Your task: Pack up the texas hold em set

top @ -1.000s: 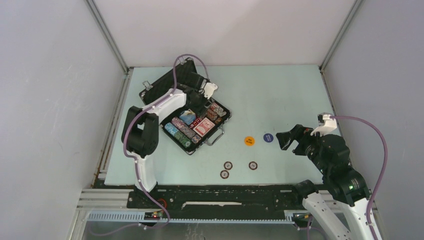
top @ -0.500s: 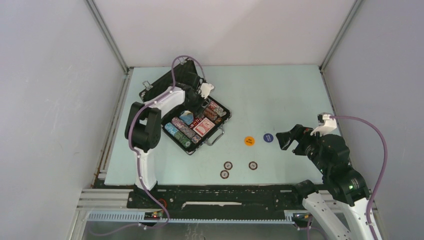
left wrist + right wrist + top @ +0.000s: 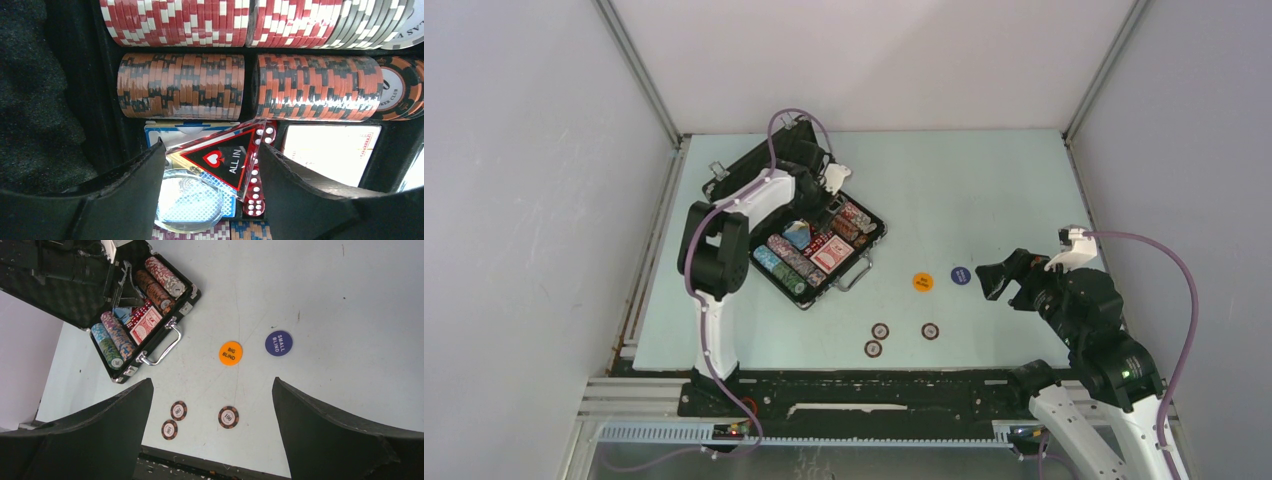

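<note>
Left claw [image 3: 210, 150]: we're down inside the briefcase [image 3: 55, 290], jaws well apart, the triangular ALL IN marker [image 3: 222, 162] sitting between the fingers. We cannot tell whether they pinch it or have let go.
Marker: it's tilted, propped over the blue deck [image 3: 165, 134] and the red dice [image 3: 257, 170] in the briefcase's middle bay, with a clear round disc [image 3: 187, 205] just under it.
Step in hand: seating that marker, we'd say.
Doing it well: we'd open fully before lifting, rise straight up, and make sure the marker lies flat enough for the lid to shut.
Tight edges: the orange-and-black chip row [image 3: 182, 85] runs just beyond the fingers, so any sideways drift could knock into the chips.
Right claw [image 3: 212, 382]: spread as wide as it goes, nothing in it, hanging above the counter [image 3: 984, 190] well to the right of the briefcase.
Set: the briefcase lies open, lid thrown back, chip rows and the red deck [image 3: 146, 320] already inside.
Left out: the BIG BLIND button [image 3: 230, 353] and SMALL BLIND button [image 3: 278, 343] sit right of the briefcase handle, with three loose chips [image 3: 178, 410] nearer us.
Open room: there's bare counter all around those pieces, so approaches from above look easy.
</note>
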Controlling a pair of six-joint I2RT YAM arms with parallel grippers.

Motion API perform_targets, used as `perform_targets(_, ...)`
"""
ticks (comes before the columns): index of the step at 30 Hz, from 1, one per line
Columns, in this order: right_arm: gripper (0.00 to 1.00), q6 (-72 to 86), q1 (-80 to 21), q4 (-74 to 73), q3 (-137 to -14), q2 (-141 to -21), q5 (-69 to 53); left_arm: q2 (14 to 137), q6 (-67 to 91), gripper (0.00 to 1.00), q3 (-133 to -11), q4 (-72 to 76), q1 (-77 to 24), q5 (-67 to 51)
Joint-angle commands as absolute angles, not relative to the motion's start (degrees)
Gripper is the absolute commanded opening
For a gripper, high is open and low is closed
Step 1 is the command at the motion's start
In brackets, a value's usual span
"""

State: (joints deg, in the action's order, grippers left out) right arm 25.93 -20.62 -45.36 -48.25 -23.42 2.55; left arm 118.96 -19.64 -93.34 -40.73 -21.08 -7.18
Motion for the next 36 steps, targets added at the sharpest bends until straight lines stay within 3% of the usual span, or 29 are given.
perform_targets(1,1.00,25.1,-21.0,-44.0,-47.9,-24.0,3.0,120.0,-19.4,0.76,-96.4,-40.7,-20.0,-4.2)
perform_targets(11,0.99,25.2,-21.0,-43.9,-47.9,-24.1,2.8,114.3,-17.2,1.00,-94.7,-40.1,-20.0,-3.5)
perform_targets(19,1.00,24.9,-21.0,-43.1,-47.4,-24.3,2.2,108.2,-13.9,1.00,-92.9,-40.6,-20.0,-6.6)
perform_targets(25,1.00,24.7,-21.1,-43.2,-47.5,-24.9,2.0,99.5,0.3,1.00,-87.7,-36.3,-20.0,-8.8)
perform_targets(36,1.00,24.7,-21.0,-43.3,-47.5,-25.5,2.1,79.5,18.1,1.00,-67.4,-25.1,-20.1,-13.6)
